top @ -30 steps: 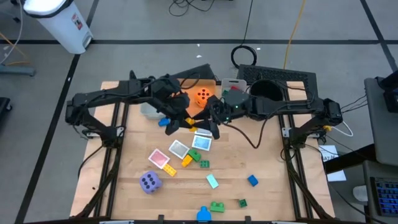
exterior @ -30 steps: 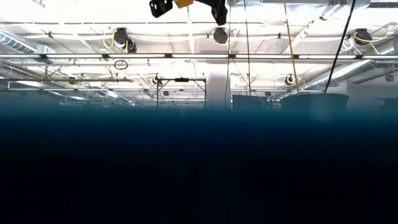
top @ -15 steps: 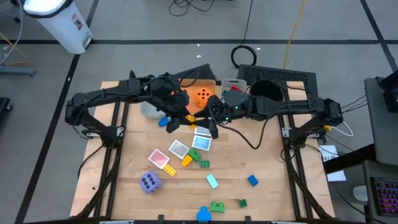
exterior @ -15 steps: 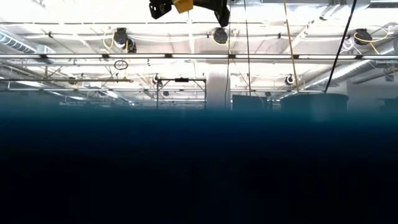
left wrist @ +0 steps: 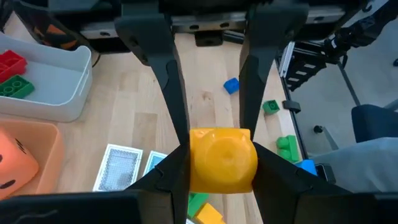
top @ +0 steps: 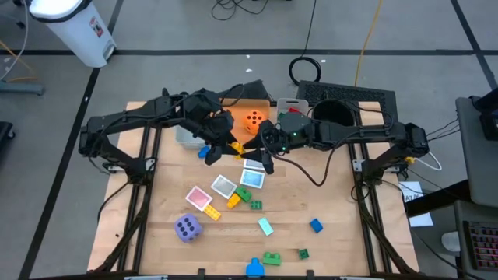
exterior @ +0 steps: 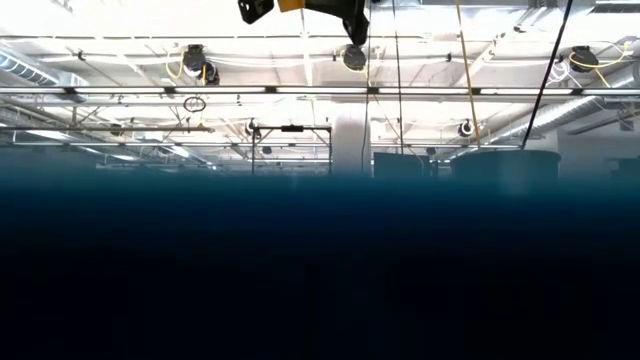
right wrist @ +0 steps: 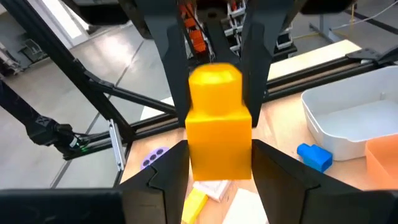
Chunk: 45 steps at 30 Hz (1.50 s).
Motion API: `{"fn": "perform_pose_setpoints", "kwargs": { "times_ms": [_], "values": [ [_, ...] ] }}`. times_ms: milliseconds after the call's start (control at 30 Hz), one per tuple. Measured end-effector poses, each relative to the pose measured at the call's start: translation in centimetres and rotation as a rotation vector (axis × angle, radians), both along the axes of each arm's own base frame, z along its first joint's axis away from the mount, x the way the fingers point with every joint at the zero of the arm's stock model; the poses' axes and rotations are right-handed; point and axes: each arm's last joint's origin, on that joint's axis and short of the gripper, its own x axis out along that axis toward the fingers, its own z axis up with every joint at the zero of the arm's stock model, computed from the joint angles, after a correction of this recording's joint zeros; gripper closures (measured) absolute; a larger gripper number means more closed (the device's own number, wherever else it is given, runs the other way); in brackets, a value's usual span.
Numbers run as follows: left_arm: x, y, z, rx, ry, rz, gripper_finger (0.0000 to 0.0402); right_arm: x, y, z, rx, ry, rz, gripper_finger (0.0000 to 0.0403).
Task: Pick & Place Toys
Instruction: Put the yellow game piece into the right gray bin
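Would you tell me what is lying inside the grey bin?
In the grey bin, a red brick and a green brick are visible; the right claw covers its near part in the high view.

place: robotics lab or industrial hall | floor: grey concrete with dark marked lines (top: 233, 51) | ceiling: high, with open steel trusses (exterior: 300, 90), pipes and hanging lamps | table: wooden top (top: 334, 202) on a metal frame | around: loose cables (top: 307, 68) on floor, white bin (top: 74, 27), computer equipment at the edge
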Motion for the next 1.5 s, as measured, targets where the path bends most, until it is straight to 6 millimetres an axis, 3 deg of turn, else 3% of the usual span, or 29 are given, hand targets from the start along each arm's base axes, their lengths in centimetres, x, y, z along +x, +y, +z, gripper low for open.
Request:
{"fn": "perform_pose_setpoints", "kwargs": {
  "times_ms": [767, 1100, 1233, 1500],
  "values": [
    [0.1, 0.0, 1.2, -0.009, -0.103, -0.027, 0.0263, 0.2, -0.8, 0.2, -0.003, -0.047, -0.041, 0.0248],
    [0.1, 0.8, 1.0, 0.001, -0.093, 0.006, 0.0263, 0.2, -0.1, 0.1, 0.080, -0.043, 0.054, 0.0246],
    [0.1, 0.8, 1.0, 0.008, -0.101, 0.003, 0.0263, 0.1, -0.4, -0.5, 0.137, -0.014, 0.027, 0.0227],
    [0.1, 0.8, 1.0, 0.010, -0.103, 0.001, 0.0263, 0.1, -0.9, -0.3, 0.148, -0.049, 0.010, 0.0151]
  ]
}}
